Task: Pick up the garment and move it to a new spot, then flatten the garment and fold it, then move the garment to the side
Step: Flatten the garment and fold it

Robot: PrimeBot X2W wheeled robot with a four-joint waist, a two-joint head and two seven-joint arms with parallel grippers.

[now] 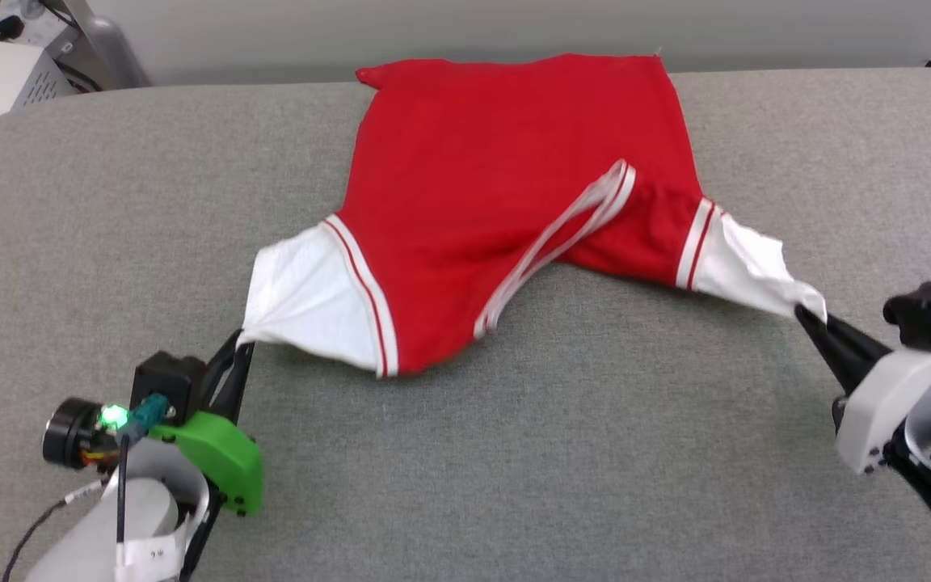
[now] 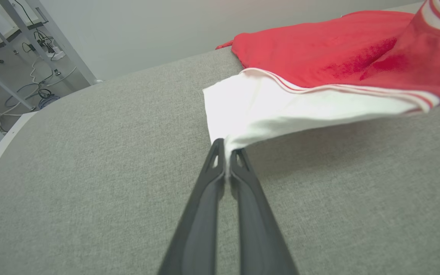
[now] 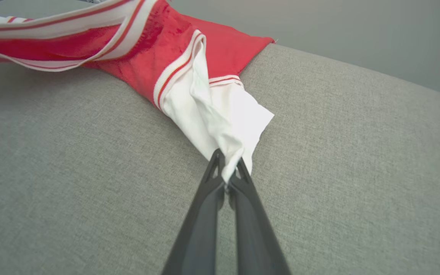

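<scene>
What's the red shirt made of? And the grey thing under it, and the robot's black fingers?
The shirt looks like thin, soft knit cloth, matte; it sags and wrinkles where pulled. The grey surface looks like woven upholstery: speckled weave, rounded padded edge. The fingers of the left hand look like hard, smooth plastic, probably.

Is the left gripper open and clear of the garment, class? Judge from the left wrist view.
No: the left gripper is shut, its two dark fingers pinching the white sleeve corner of the garment.
</scene>
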